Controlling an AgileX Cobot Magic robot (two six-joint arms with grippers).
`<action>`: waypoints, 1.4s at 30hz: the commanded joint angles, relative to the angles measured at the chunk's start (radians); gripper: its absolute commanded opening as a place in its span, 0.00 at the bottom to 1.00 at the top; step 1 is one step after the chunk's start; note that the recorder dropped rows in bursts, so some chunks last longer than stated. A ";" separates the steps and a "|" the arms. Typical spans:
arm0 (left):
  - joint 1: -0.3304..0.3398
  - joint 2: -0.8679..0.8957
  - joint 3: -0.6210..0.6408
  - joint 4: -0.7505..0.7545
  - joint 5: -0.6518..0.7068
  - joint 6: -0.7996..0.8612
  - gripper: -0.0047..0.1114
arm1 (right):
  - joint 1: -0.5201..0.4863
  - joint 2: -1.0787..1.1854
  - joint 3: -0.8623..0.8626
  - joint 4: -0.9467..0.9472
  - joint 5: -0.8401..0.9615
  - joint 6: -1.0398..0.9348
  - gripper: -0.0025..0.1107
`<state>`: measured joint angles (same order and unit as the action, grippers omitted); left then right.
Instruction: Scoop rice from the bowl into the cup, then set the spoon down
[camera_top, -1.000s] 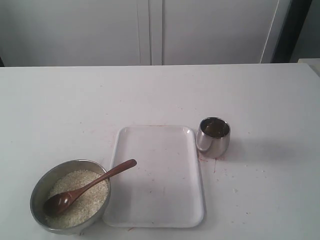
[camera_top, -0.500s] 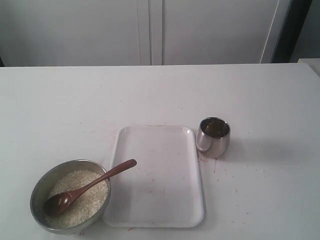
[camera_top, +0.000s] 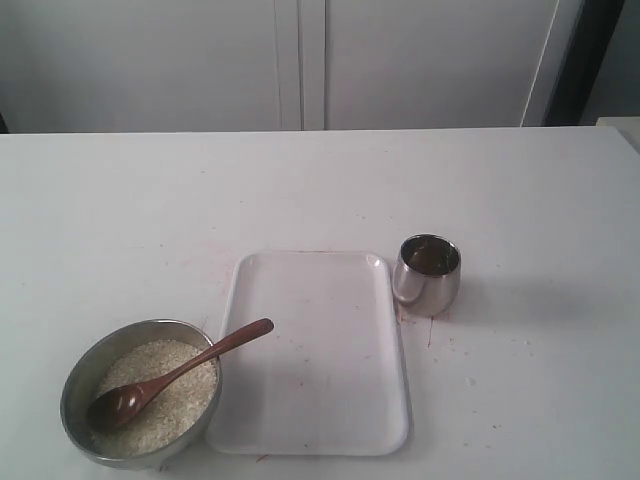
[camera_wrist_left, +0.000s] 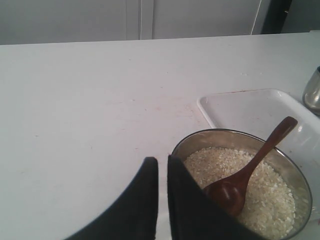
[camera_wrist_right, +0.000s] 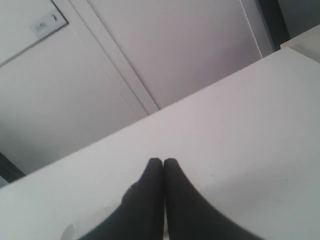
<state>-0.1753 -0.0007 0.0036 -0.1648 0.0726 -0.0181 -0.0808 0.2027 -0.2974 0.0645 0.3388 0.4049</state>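
Left wrist view: cup (camera_wrist_left: 313, 94) (half off-frame)

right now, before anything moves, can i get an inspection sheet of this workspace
surface: white table, faint reddish marks
job's things: spoon lying in rice in bowl, handle over the rim toward the tray; cup upright, right of the tray
clutter: white tray; stray specks near cup
claws: left claw by bowl, nearly shut, empty; right claw shut, empty
cables: nothing seen
surroundings: white cabinet doors behind
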 joint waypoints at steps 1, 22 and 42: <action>-0.009 0.001 -0.004 -0.006 0.004 0.000 0.16 | -0.008 0.209 -0.225 0.024 0.185 -0.221 0.02; -0.009 0.001 -0.004 -0.006 0.004 0.000 0.16 | 0.715 1.452 -1.203 0.123 0.815 -1.023 0.02; -0.009 0.001 -0.004 -0.006 0.004 0.000 0.16 | 0.888 1.583 -1.204 -0.036 0.616 -1.371 0.02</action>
<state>-0.1753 -0.0007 0.0036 -0.1648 0.0726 -0.0181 0.7974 1.7671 -1.4928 0.0579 0.9596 -0.9533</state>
